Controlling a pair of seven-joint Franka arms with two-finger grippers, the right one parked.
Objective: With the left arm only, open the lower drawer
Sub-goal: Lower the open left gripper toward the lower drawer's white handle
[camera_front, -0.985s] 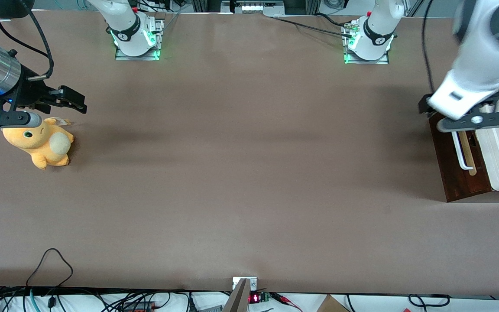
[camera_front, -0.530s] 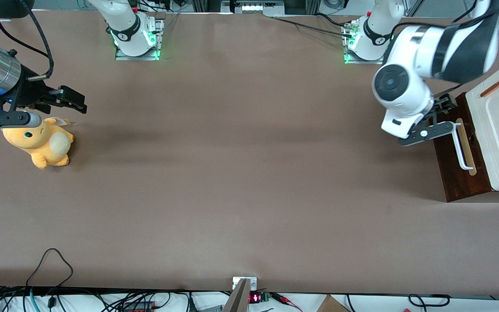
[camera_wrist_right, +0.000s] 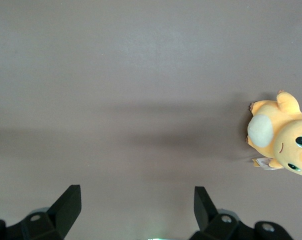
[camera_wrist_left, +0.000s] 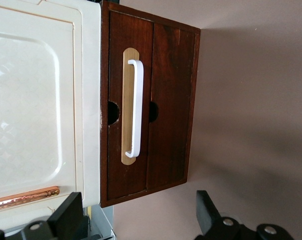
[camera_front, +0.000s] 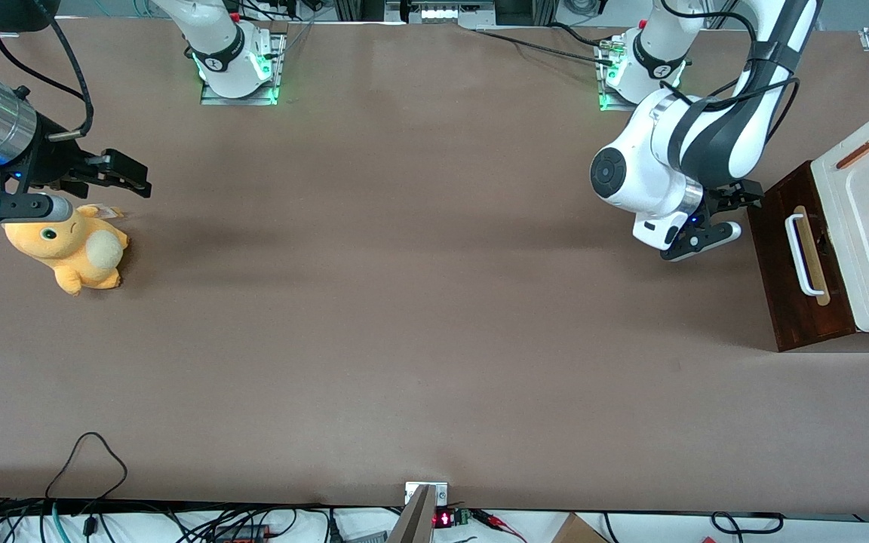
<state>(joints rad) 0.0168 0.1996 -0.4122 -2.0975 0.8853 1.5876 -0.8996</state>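
The lower drawer (camera_front: 795,268) sits shut at the working arm's end of the worktop (camera_front: 404,302). The left arm's hand (camera_front: 713,216) hovers in front of it — released, fingers spread. Best to straddle the white handle (camera_wrist_left: 134,107) mid-bar, clench, then pull straight out.

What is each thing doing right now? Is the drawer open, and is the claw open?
lower drawer: shut, nothing holding its white handle.
gripper: open, empty, in front of the drawer, not touching it.
cream-white panel: closed, above the drawer.
plush toy: lying on the table, toward the parked arm's end.
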